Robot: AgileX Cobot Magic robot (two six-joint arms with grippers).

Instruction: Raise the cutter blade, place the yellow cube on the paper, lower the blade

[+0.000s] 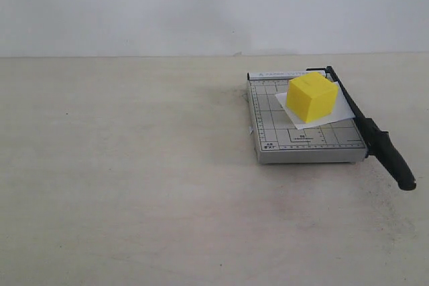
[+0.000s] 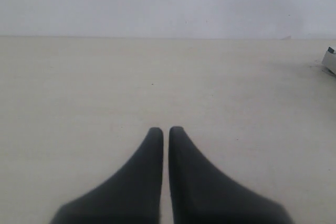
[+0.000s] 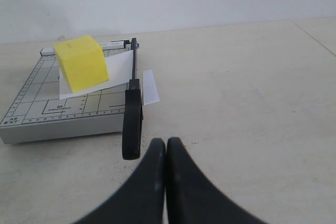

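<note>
The yellow cube (image 1: 312,98) (image 3: 82,62) rests on the white paper (image 1: 337,111) (image 3: 118,69) on the grey gridded trimmer board (image 1: 301,140) (image 3: 52,109). The cutter blade (image 1: 365,125) (image 3: 132,111) lies down along the board's right edge, its thick handle sticking past the front. A strip of the paper pokes out beyond the blade in the right wrist view. My right gripper (image 3: 166,141) is shut and empty, just short of the handle end. My left gripper (image 2: 166,129) is shut over bare table, far from the board. Neither gripper appears in the exterior view.
The beige table (image 1: 134,179) spreads wide to the left of the board. A white wall (image 1: 201,5) closes the back. A corner of the trimmer board (image 2: 331,60) peeks in at the edge of the left wrist view.
</note>
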